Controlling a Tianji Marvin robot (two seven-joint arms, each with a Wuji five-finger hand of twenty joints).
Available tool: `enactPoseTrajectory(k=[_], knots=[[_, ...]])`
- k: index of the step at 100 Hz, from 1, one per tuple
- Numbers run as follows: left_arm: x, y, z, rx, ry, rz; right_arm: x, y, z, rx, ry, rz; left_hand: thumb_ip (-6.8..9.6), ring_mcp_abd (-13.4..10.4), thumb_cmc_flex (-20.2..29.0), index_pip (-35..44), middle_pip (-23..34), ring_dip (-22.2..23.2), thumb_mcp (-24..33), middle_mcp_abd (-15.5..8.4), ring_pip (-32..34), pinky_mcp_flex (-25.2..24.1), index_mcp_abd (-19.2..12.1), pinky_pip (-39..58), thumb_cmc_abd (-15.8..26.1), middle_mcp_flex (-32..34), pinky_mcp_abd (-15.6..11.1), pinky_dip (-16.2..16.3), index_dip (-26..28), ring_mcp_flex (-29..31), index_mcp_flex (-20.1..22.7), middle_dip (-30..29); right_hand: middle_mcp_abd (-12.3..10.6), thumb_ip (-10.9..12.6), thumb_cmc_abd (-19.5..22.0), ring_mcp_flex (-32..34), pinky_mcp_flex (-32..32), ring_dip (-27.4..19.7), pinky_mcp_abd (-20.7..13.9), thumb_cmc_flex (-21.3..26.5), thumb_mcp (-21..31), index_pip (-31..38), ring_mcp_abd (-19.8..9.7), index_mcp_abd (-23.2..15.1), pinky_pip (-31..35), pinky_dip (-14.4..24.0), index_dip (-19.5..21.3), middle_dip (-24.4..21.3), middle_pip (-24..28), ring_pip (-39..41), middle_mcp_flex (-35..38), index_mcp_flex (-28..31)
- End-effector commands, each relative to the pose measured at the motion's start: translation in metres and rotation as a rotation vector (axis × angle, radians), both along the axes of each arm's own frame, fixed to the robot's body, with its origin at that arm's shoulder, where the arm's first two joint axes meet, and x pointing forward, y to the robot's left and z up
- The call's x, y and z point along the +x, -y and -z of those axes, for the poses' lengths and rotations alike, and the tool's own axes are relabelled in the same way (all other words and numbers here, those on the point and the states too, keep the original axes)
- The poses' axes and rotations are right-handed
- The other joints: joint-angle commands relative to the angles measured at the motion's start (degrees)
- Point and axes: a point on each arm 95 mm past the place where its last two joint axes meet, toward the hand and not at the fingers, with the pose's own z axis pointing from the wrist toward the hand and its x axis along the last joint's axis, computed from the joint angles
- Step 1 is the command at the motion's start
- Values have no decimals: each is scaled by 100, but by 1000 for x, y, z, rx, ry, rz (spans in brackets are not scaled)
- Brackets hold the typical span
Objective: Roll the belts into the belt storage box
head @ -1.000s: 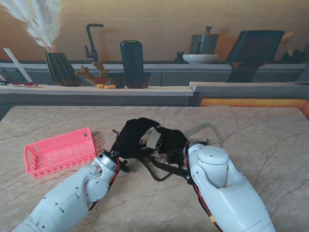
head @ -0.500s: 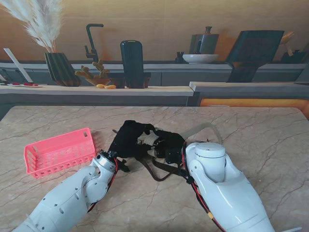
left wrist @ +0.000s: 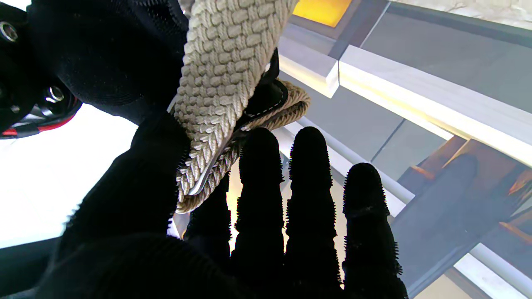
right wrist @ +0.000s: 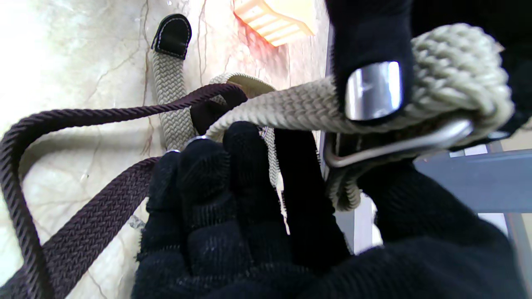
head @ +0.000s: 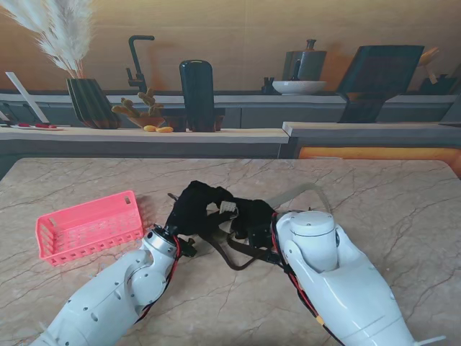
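A beige woven belt (head: 227, 207) is partly rolled and held above the table's middle between my two black-gloved hands. My left hand (head: 194, 207) pinches the roll (left wrist: 220, 83) with its thumb, while its other fingers (left wrist: 309, 195) stretch out. My right hand (head: 253, 218) grips the rolled end with its metal buckle (right wrist: 374, 89). The belt's loose length (head: 306, 189) trails to the right on the table and ends in a black leather tip (right wrist: 172, 35). A dark brown woven belt (head: 241, 254) (right wrist: 62, 207) lies looped near me under the hands. The pink storage basket (head: 90, 225) sits at the left.
The marble table's far edge (head: 230, 160) meets a counter holding a vase of pampas grass (head: 90, 101), a dark cylinder (head: 197, 94) and a bowl (head: 299, 86). Both white forearms rise from the near corners.
The two hands have closed in on each other around the beige roll, so less of it shows. My right arm has shifted slightly left. The basket and brown belt stay put.
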Motion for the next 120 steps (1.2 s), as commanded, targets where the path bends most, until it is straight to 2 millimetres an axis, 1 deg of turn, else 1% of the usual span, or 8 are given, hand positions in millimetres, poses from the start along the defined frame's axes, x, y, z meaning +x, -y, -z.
enactPoseTrajectory(k=[1, 10, 15, 39, 60, 85, 106, 120], knots=[[-2, 9, -7, -39, -6, 3, -4, -1, -1, -17, 15, -17, 66, -120, 176, 456, 327, 246, 625, -256, 214, -6, 16, 203, 437, 22, -35, 128, 192, 51, 158, 115, 272, 406, -187, -212, -56, -109, 1, -62, 316, -286, -133, -329, 192, -110, 227, -112, -89, -30, -215, 155], [-2, 8, -9, -69, -28, -11, -3, 4, -1, -80, 49, -39, 131, -140, 35, 515, 525, 423, 884, -276, 410, 25, 129, 267, 368, 40, -42, 192, 371, 107, 135, 268, 270, 588, -238, -343, -69, -197, 36, -489, 427, -763, -158, -261, 165, -166, 499, -173, -229, -202, -384, 79], [-1, 8, -11, -85, -38, -19, -3, 7, 0, -114, 71, -51, 136, -134, -96, 517, 594, 515, 1140, -262, 458, 58, 198, 299, 277, 88, -34, 243, 454, 166, 162, 323, 292, 677, -257, -397, -79, -256, 56, -735, 440, -1220, -143, -193, 155, -199, 1108, -223, -326, -294, -458, 35], [2, 2, -20, -120, -59, -57, 0, 24, 2, -234, 172, -66, 343, -119, -654, 642, 817, 617, 2076, -249, 724, 355, 387, 575, -183, 452, 0, 363, 552, 570, 426, 258, 307, 650, -245, -508, -72, -526, 161, -1220, -68, -1640, -69, -130, 27, -292, 1220, -485, -822, -815, -544, -350], [5, -1, -22, -143, -93, -87, 0, 34, 1, -282, 307, -54, 395, -127, -734, 682, 887, 632, 2199, -281, 782, 369, 391, 616, -231, 479, -5, 364, 580, 600, 437, 261, 200, 674, -290, -611, -86, -597, 94, -1140, -222, -1766, -134, -302, -78, -345, 1273, -568, -981, -990, -726, -592], [9, -4, -25, -139, -129, -118, 2, 41, 0, -410, 712, -200, 522, -37, -875, 707, 984, 672, 2470, -232, 953, 482, 484, 841, -416, 664, 106, 426, 636, 792, 576, 275, -420, 506, -1646, -662, 198, -692, -327, -988, 1413, -1624, -808, -1063, -394, -285, 1538, -654, -1191, -1392, -1519, -2122], [8, -2, -29, -129, -144, -128, 2, 38, 0, -579, 997, -319, 503, 36, -865, 680, 974, 623, 2543, -186, 1016, 604, 612, 1001, -499, 824, 183, 478, 650, 974, 689, 242, -548, 535, -1817, -316, 715, -555, -504, -912, 246, -1261, -1239, -756, -384, -272, 1311, -529, -919, -1019, -1835, -2613], [9, 0, -29, -114, -141, -129, 6, 29, -1, -604, 1074, -327, 474, 56, -828, 653, 930, 553, 2520, -189, 971, 633, 660, 1031, -496, 855, 196, 483, 646, 980, 707, 197, -443, 581, -1758, 1, 984, -335, -512, -949, 212, -1186, -1308, -433, -86, -227, 1198, -321, -490, -461, -1628, -2362]])
